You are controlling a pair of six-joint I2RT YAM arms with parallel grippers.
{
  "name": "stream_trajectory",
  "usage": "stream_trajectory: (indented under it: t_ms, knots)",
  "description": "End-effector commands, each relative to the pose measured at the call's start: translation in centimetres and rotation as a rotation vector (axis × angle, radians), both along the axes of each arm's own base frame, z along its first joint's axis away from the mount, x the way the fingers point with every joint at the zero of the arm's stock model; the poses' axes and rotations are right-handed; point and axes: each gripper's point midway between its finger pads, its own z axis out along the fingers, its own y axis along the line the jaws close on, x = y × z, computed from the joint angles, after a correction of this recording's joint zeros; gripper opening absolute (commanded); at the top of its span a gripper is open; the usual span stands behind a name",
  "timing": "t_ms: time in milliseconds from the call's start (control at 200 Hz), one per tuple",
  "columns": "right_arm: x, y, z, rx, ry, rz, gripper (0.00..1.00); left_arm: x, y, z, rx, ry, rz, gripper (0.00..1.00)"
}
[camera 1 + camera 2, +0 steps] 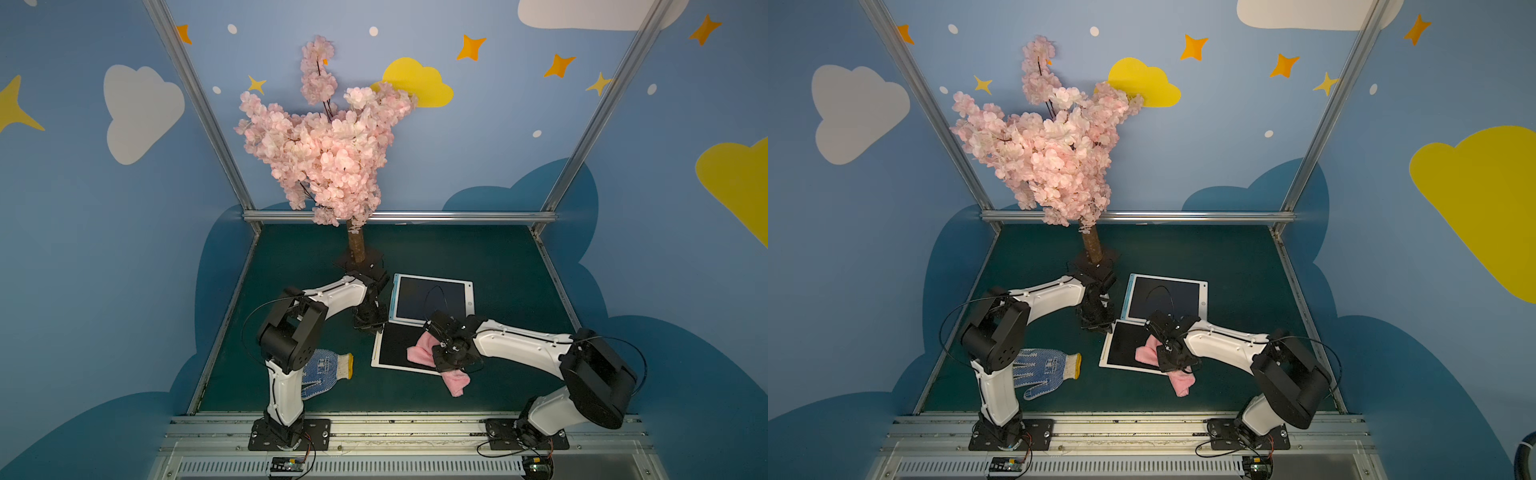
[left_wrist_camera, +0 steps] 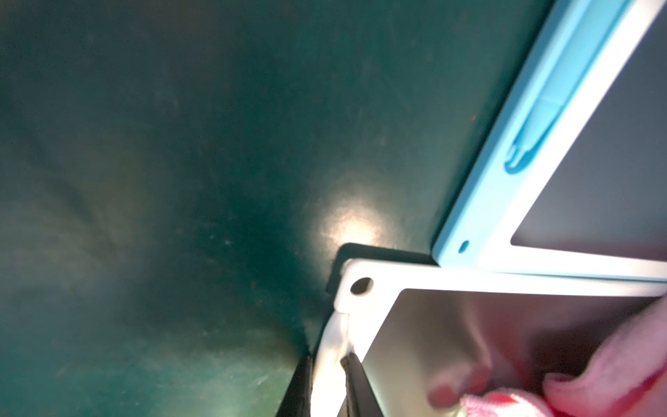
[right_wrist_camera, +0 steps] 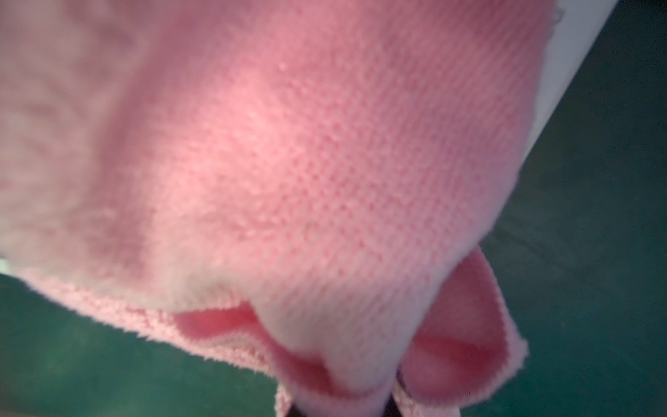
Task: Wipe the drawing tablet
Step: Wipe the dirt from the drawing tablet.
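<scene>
Left arm point(image 1: 286, 386): up off the front rail, elbow folded high, white forearm reaching away and in toward the middle.
Left wrist: bent over at the far end, nose down.
Left gripper point(image 1: 369, 326): almost closed, fingers point(image 2: 355, 379) pinching the white rim of the tablet point(image 1: 395, 347), one on each side.
Right arm point(image 1: 519, 343): up from the rail, big elbow out wide, forearm running low toward the middle.
Right gripper point(image 1: 444, 351): pointing down, clamped tight on the pink cloth point(image 1: 419, 352), fingertips nearly buried in it.
</scene>
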Motion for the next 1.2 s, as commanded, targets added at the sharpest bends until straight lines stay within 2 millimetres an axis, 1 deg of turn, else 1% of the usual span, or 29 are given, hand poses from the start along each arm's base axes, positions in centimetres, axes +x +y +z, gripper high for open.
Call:
stream_trajectory:
  t_ms: [0, 65, 195, 335, 410, 491, 581, 661, 701, 771, 856, 936, 991, 1046, 1121, 1196]
  knots:
    - [-1.5, -2.5, -2.0, -0.076, 0.12, -0.063, 0.0, 0.4, -0.8, -3.3, 0.001, 0.004, -0.017, 0.18]
    - [0.4, -2.9, -2.1, -0.053, 0.117, -0.103, 0.0, 0.3, -0.7, -3.3, 0.003, 0.006, -0.02, 0.18]
    - [4.9, -3.8, -2.2, -0.026, 0.082, -0.156, 0.0, 0.3, -0.5, -3.4, 0.011, 0.009, -0.019, 0.19]
    - [9.6, -3.2, -1.7, -0.014, 0.05, -0.157, 0.0, 0.3, -0.5, -3.4, 0.011, 0.01, -0.018, 0.18]
    - [11.3, -3.1, -1.3, -0.005, 0.037, -0.168, 0.0, 0.4, -0.5, -3.4, 0.011, 0.006, -0.018, 0.18]
    - [12.0, -3.2, -1.1, 0.001, 0.025, -0.174, 0.0, 0.4, -0.6, -3.3, 0.01, 0.004, -0.019, 0.18]
    - [11.7, -3.3, -1.1, 0.003, 0.027, -0.174, 0.0, 0.4, -0.6, -3.3, 0.009, 0.005, -0.017, 0.18]
    - [10.4, -3.4, -1.2, 0.009, 0.033, -0.16, 0.0, 0.5, -0.6, -3.3, 0.009, 0.003, -0.019, 0.18]
    - [9.3, -3.3, -1.1, 0.01, 0.034, -0.146, 0.0, 0.5, -0.6, -3.3, 0.009, 0.003, -0.021, 0.18]
    - [6.7, -3.2, -1.3, 0.007, 0.046, -0.115, 0.0, 0.5, -0.6, -3.3, 0.01, 0.004, -0.02, 0.18]
    - [3.1, -2.7, -1.1, 0.003, 0.053, -0.066, 0.0, 0.6, -0.7, -3.3, 0.007, 0.003, -0.02, 0.18]
    - [0.4, -1.6, -0.9, 0.023, 0.056, -0.037, 0.0, 0.7, -0.8, -3.2, 0.005, 0.0, -0.021, 0.18]
    - [-0.9, -0.2, -0.8, 0.051, 0.058, -0.002, 0.0, 0.7, -0.8, -3.2, 0.007, 0.0, -0.021, 0.18]
    - [-1.3, 2.1, -0.7, 0.104, 0.057, 0.044, 0.0, 0.7, -0.8, -3.1, 0.006, -0.002, -0.018, 0.18]
    - [-0.9, 5.1, -0.6, 0.126, 0.055, 0.093, 0.0, 0.7, -0.8, -3.1, 0.005, 0.0, -0.017, 0.18]
    - [0.2, 8.1, -0.4, 0.156, 0.059, 0.129, 0.0, 0.7, -0.7, -3.1, 0.006, -0.001, -0.015, 0.18]
